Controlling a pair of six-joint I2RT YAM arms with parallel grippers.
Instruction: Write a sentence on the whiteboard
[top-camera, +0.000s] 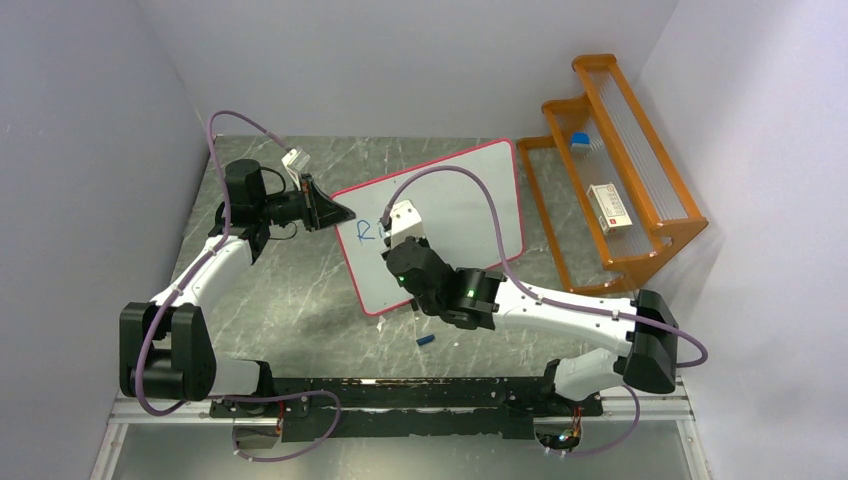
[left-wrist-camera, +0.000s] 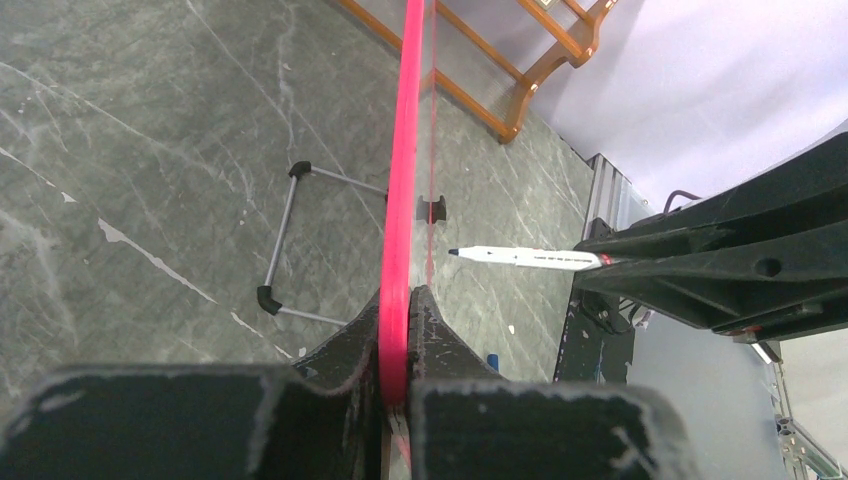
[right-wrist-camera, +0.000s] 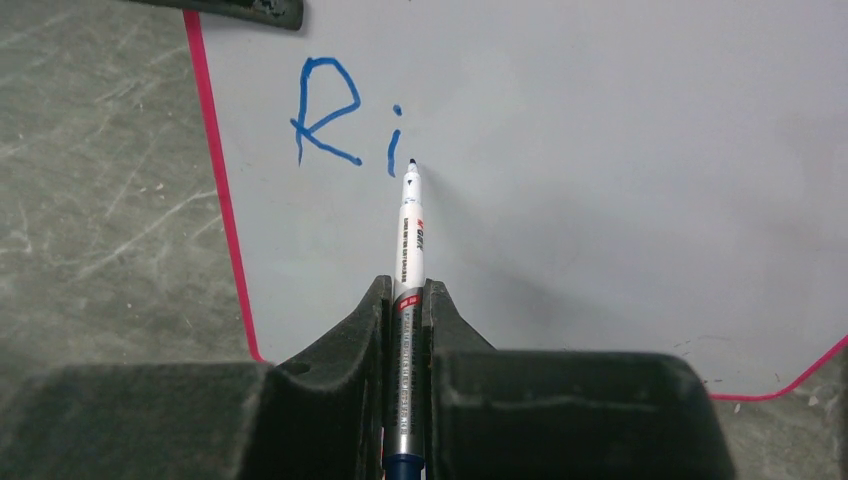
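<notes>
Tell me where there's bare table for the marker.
Bare table lies between the left arm and the whiteboard, and around the blue cap. Crowded: the orange rack at right, the left pincer on the board's edge.

Blue lettering (top-camera: 365, 232) on pink-framed whiteboard (top-camera: 470, 200)

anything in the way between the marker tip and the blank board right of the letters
Nothing visible. The marker, held in the right gripper, has its tip beside the written "Ri", and the whiteboard to its right is bare. The left gripper clamps the frame edge beyond the R, clear of that stretch.
</notes>
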